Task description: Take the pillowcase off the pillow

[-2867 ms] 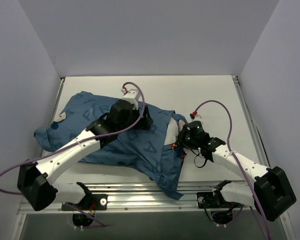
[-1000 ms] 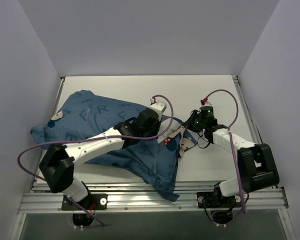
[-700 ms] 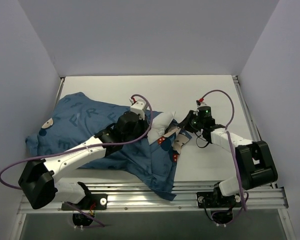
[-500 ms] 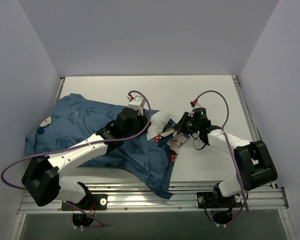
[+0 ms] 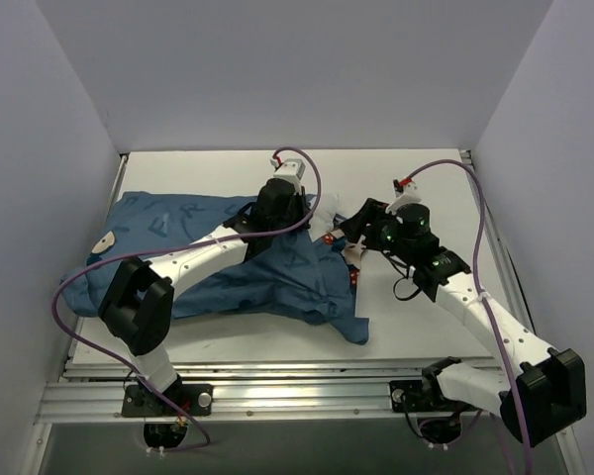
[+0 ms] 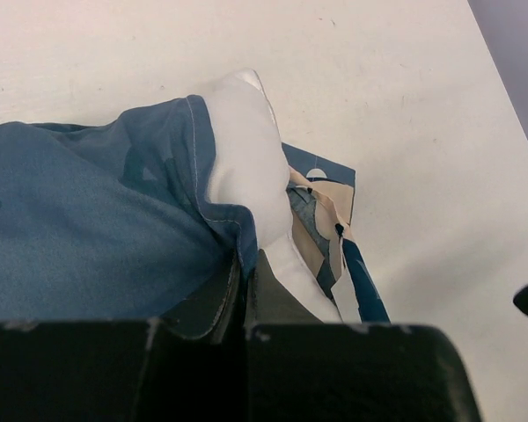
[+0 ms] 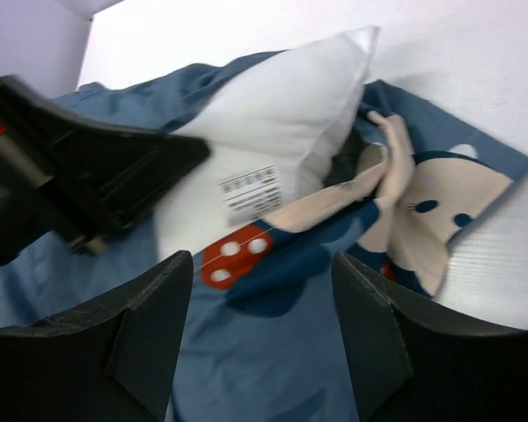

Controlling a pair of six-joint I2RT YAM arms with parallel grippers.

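- The pillowcase (image 5: 178, 247) is spread over the left half of the table (image 5: 416, 173), from its left edge to its middle.
- Most of the pillow (image 7: 286, 114) is hidden inside the cover. Only one white corner is bared at the open end, near the table's middle.
- The left gripper (image 6: 244, 290) is seen with its fingers pressed together on the blue hem where it wraps that corner. Whether pillow is pinched along with the hem cannot be told.
- The right gripper (image 7: 260, 272) is held spread wide, with nothing between its fingers. It is above the bared corner, the printed tag (image 7: 249, 192) and a folded-out mouse-face flap (image 7: 440, 198).
- The step in hand is judged to be a fresh grasp of the pillow by the right arm, so that it is anchored while the cover is drawn off.
- White cushion alone should be taken, deep enough that plump filling is caught; the flap should be left outside the fingers.
- The hem is best drawn low towards the left edge, directly opposite the anchoring pull.
- If blue fabric is caught in the right grasp, cover and pillow are likely to travel together.
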